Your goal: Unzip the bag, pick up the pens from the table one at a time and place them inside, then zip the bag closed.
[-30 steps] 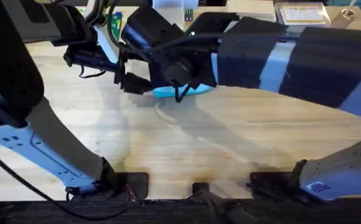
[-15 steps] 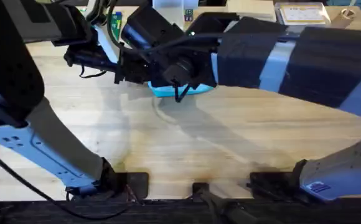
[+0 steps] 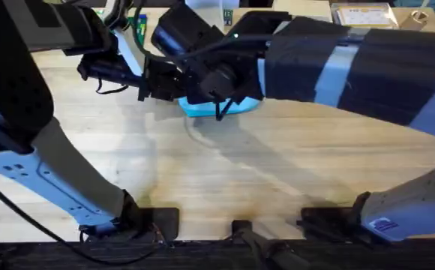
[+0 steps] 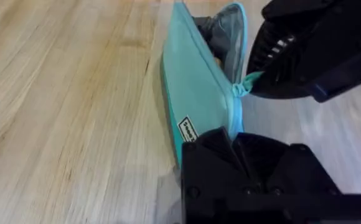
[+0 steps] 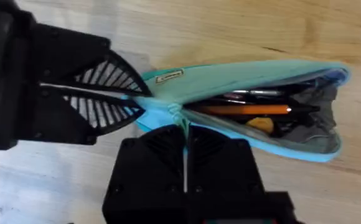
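so the table [image 3: 277, 172] is light wood with long plank grain running side to side, a few darker streaks in it, and soft shadows pooling over its middle and near edge. Past the far edge there's clutter: a white box-like thing [image 3: 206, 6], something green and blue [image 3: 139, 22] near the far left, and what looks like a flat packet or book [image 3: 364, 15] toward the far right corner. Can't tell more, light looks even and indoor

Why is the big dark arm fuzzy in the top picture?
In the overhead view, the right arm rises close under the camera, so it looks large and blurred, hiding most of the bag; in the right wrist view, the bag and pens inside look sharper.
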`<state>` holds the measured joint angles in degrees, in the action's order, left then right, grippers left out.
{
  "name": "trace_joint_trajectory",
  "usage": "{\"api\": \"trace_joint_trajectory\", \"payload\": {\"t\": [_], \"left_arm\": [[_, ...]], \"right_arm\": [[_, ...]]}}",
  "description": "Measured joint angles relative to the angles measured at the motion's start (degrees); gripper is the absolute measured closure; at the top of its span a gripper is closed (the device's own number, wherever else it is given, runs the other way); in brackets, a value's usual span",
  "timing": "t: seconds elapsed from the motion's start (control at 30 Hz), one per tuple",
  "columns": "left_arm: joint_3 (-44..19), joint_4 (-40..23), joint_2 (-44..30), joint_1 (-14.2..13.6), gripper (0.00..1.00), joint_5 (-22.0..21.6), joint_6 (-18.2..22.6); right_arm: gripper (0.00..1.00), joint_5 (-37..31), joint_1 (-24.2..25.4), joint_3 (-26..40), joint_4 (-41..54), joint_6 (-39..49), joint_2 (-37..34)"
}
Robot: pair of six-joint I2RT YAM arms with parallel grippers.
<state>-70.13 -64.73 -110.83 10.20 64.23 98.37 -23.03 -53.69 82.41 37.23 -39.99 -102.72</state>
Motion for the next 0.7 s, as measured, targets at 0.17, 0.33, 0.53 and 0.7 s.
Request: {"api": "trace_joint_trajectory", "payload": {"t": [0.17, 0.33, 0.53, 0.7], "left_arm": [[0.00, 0.02, 0.00, -0.48, 0.956, 0.65, 0.00], [0.00, 0.04, 0.00, -0.83, 0.956, 1.00, 0.00], [0.00, 0.04, 0.00, -1.03, 0.958, 1.42, 0.00], [0.00, 0.25, -0.01, -1.09, 0.958, 1.83, 0.00]], "right_arm": [[0.971, 1.22, 1.99, 0.10, 2.02, 0.43, 0.00], [0.971, 2.84, 4.21, 0.42, 4.17, 2.13, 0.00], [0.971, 4.90, 6.34, 0.72, 5.18, 8.69, 0.00], [0.971, 5.65, 7.69, 0.81, 5.43, 10.95, 0.00]]}}
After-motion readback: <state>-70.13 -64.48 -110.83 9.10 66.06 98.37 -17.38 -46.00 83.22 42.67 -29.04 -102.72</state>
